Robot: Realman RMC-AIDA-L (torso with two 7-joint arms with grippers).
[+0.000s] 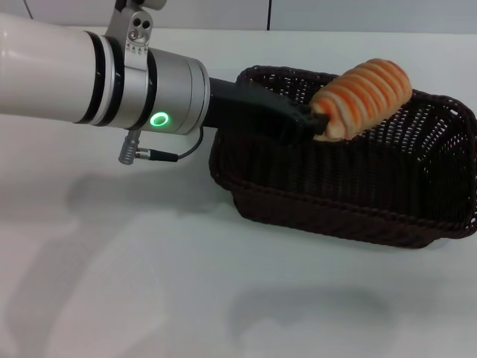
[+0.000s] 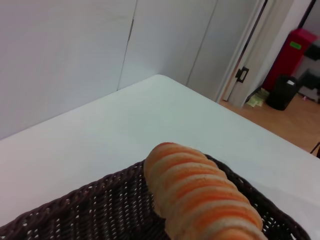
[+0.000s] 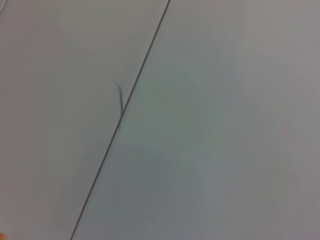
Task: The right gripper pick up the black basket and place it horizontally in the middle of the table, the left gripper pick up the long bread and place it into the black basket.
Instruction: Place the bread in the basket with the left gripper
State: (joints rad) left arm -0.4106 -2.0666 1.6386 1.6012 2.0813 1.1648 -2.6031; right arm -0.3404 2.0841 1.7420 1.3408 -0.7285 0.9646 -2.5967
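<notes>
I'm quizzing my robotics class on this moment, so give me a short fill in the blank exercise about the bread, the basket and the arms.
1. The left gripper is shut on the long ____.
2. The long bread is held above the black ____.
3. The black basket rests on the white ____.
4. The light ring on the left arm glows ____.

Missing words: bread; basket; table; green.

White panelled walls (image 2: 75,55), wooden floor (image 2: 290,125), red cabinet (image 2: 292,57).
</notes>
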